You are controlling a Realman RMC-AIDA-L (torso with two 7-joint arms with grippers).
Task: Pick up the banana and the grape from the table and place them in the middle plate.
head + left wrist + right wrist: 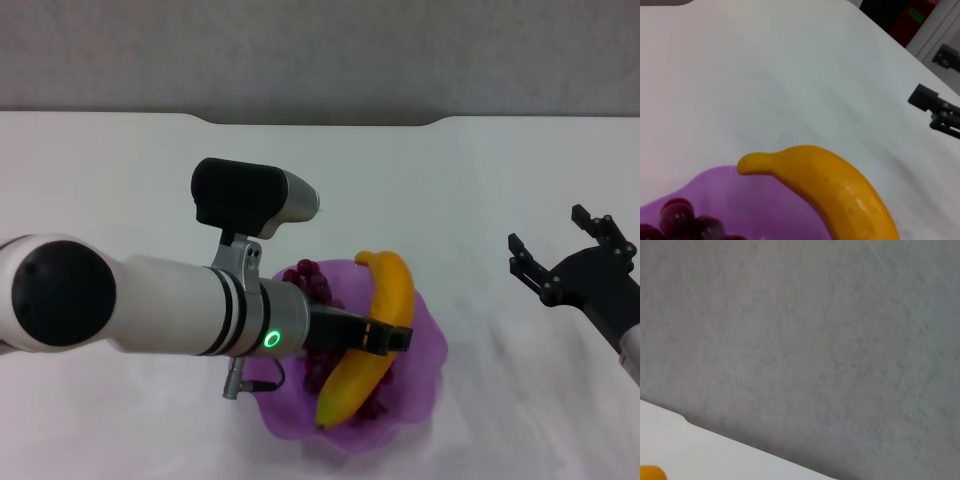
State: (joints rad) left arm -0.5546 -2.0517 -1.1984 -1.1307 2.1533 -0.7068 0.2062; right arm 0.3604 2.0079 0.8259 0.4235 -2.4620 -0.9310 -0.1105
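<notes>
The yellow banana (395,290) lies slanted across the purple middle plate (428,372), on top of the dark red grape (308,282) bunch. My left gripper (388,337) reaches in from the left and is shut on the banana at its middle. In the left wrist view the banana (840,185) fills the near corner above the plate (755,200), with some of the grape (680,217) bunch beside it. My right gripper (555,238) hovers open over the table at the right, well apart from the plate.
The white table (120,180) spreads all around the plate, with its notched far edge against a grey wall (320,50). The left arm's white body (150,300) hides the plate's left side. The right wrist view shows mostly wall (815,340).
</notes>
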